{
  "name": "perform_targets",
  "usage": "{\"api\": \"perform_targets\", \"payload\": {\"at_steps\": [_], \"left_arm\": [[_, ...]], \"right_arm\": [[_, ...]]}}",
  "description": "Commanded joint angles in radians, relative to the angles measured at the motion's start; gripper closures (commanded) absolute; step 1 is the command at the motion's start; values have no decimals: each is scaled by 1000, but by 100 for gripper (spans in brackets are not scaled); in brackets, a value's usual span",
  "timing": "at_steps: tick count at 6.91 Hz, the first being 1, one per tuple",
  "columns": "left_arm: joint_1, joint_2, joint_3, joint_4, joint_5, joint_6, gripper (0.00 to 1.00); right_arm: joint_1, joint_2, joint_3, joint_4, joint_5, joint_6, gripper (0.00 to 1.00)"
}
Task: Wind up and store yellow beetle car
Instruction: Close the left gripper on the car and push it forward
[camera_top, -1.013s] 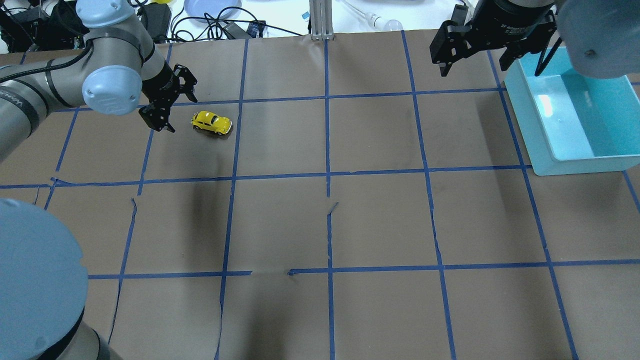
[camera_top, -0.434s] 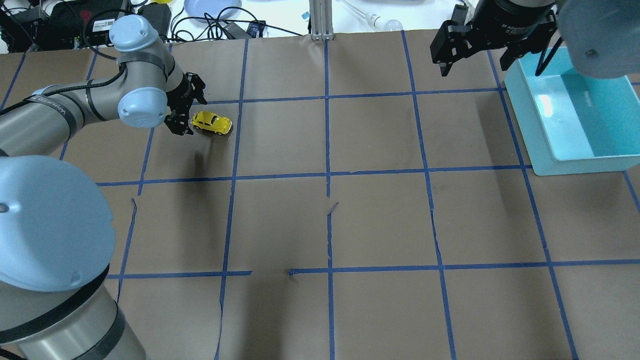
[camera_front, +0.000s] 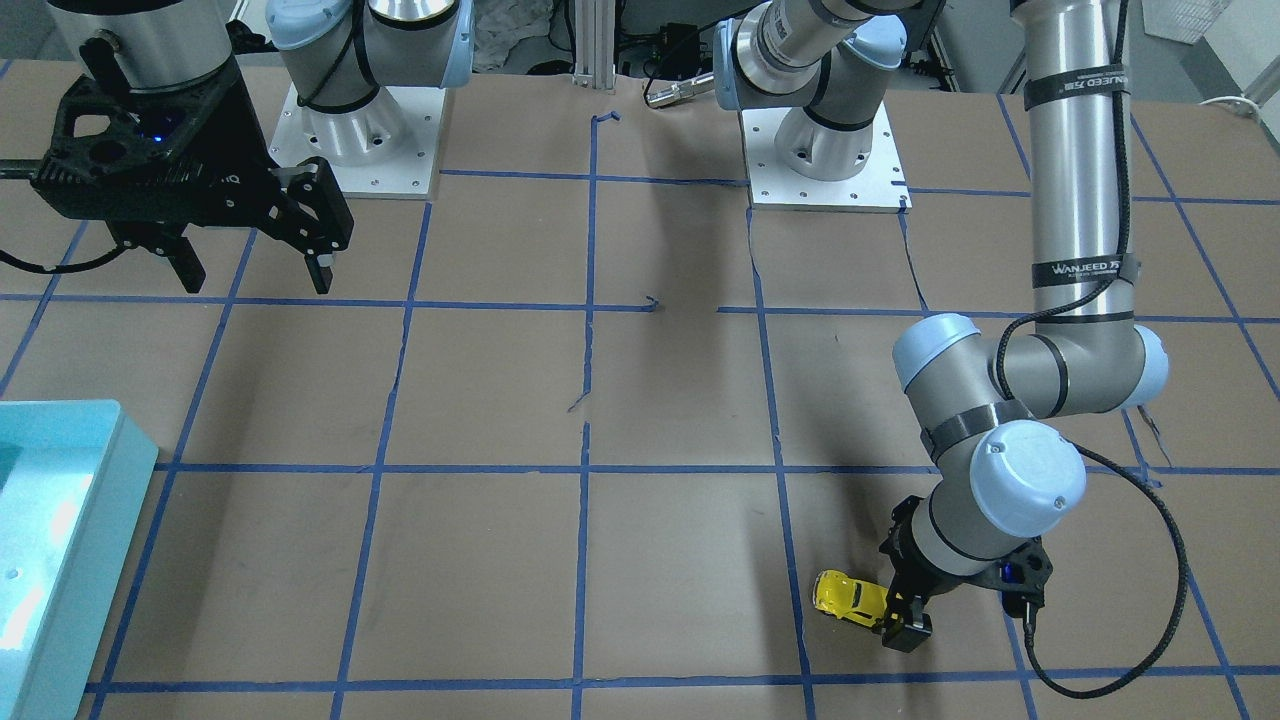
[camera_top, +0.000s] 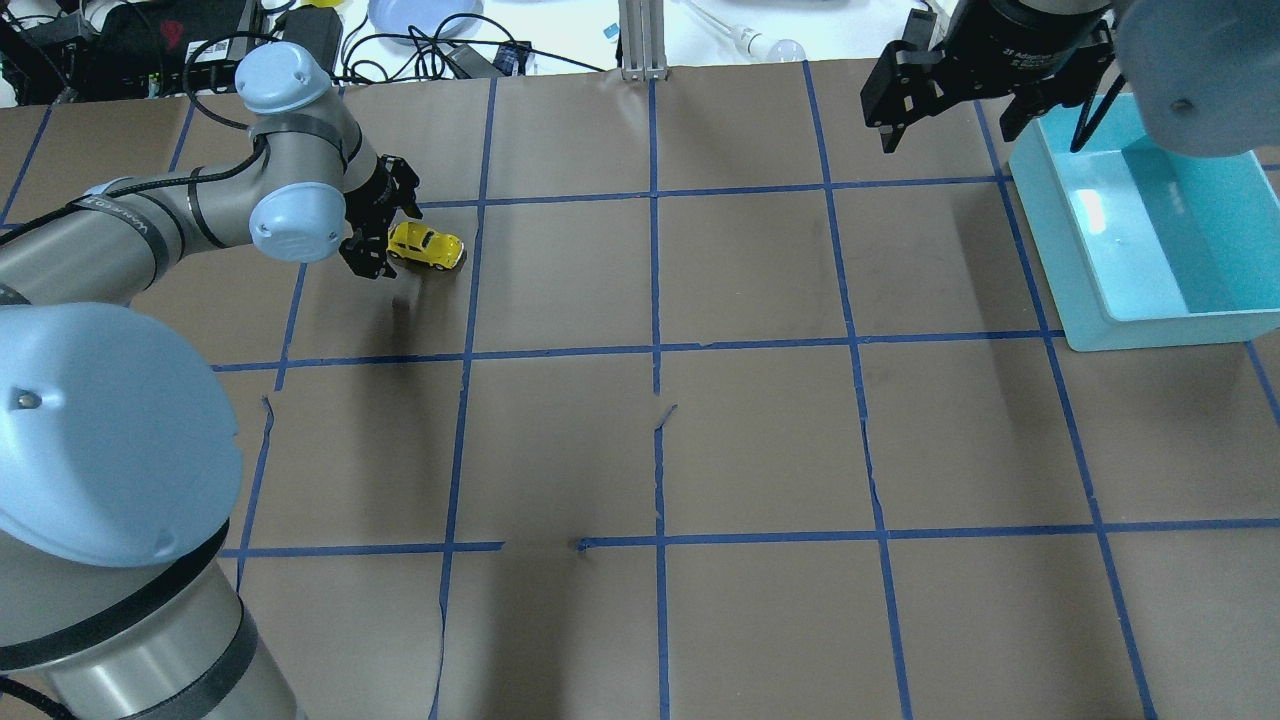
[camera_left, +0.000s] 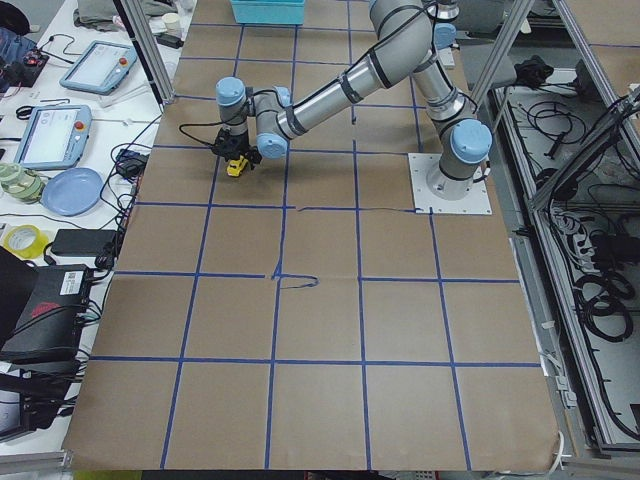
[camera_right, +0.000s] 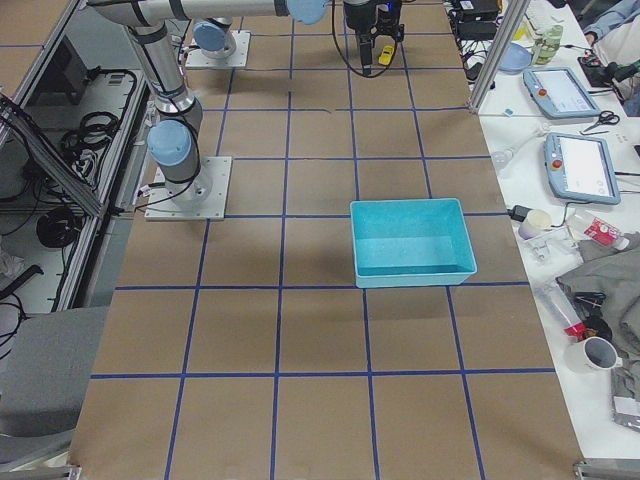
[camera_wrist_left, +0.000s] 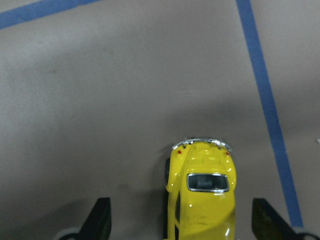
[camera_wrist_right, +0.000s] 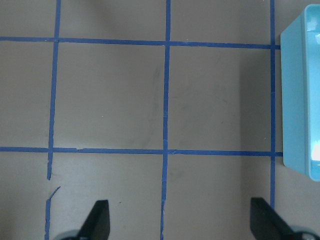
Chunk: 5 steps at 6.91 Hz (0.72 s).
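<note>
The yellow beetle car (camera_top: 427, 245) stands on its wheels on the brown paper table at the far left; it also shows in the front view (camera_front: 846, 596) and the left wrist view (camera_wrist_left: 202, 192). My left gripper (camera_top: 388, 230) is open and low at the table, with the car's near end between its fingers (camera_wrist_left: 101, 220). The fingers stand apart from the car's sides. My right gripper (camera_top: 948, 128) is open and empty, high at the far right, beside the teal bin (camera_top: 1140, 328).
The teal bin (camera_front: 90, 520) is open-topped and looks empty. Blue tape lines (camera_top: 655, 350) grid the paper, which has small tears (camera_top: 665, 412). Cables, a plate and boxes lie beyond the table's far edge (camera_top: 420, 30).
My left gripper has moved right toward the car and now straddles its near end. The car and the right arm have not moved.
</note>
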<state>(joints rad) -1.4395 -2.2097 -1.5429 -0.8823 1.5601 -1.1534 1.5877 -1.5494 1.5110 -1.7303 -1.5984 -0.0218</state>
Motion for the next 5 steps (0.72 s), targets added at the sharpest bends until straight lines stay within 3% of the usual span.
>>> {"api": "perform_targets", "payload": {"at_steps": [1,2,3,4,5], "left_arm": [[-1,-7,1,2,0,-3,0],[-1,-5,1,2,0,-3,7],[-1,-5,3,3,0,-5,58],[-1,-4,7,25,0,3,86],[-1,1,9,23,-2,1,100]], "right_arm": [[0,0,0,0,0,-1,0],[0,0,0,0,0,0,0],[0,0,0,0,0,-1,0],[0,0,0,-2,0,-1,0],[0,0,0,0,0,-1,0]]}}
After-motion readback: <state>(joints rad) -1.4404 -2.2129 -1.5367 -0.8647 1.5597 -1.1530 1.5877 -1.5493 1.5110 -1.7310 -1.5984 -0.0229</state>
